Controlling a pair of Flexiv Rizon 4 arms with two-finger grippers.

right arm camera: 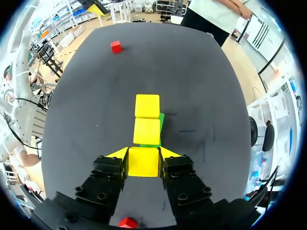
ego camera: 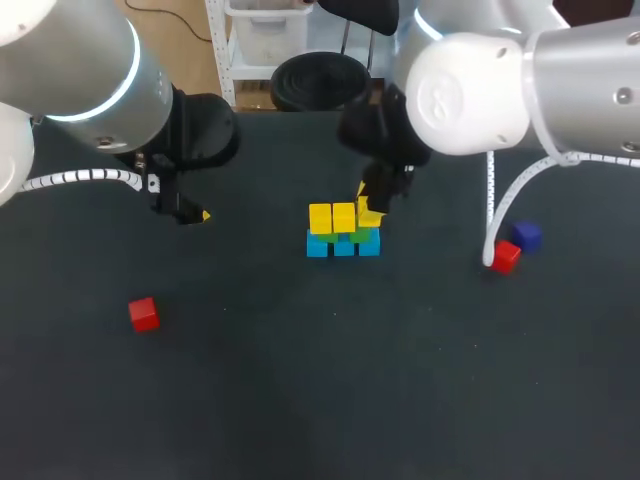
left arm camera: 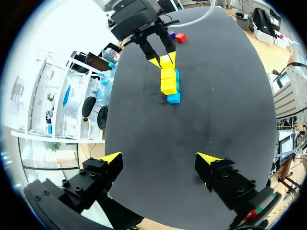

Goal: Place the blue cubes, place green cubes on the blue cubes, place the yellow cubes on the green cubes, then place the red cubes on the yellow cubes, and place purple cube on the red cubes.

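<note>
At the table's middle stands a row of three blue cubes (ego camera: 343,247) with green cubes (ego camera: 358,235) on them. Two yellow cubes (ego camera: 332,217) lie on the green ones. My right gripper (ego camera: 372,207) is shut on a third yellow cube (right arm camera: 143,161), at the row's right end, in line with the other two (right arm camera: 147,120). I cannot tell whether it rests on the green cube. My left gripper (left arm camera: 160,160) hangs open and empty well to the left of the stack (left arm camera: 169,84). One red cube (ego camera: 143,314) lies front left. Another red cube (ego camera: 505,256) and the purple cube (ego camera: 527,235) lie at the right.
A white cable (ego camera: 492,215) of my right arm hangs down beside the red and purple cubes. Bare dark table (ego camera: 330,380) stretches in front of the stack.
</note>
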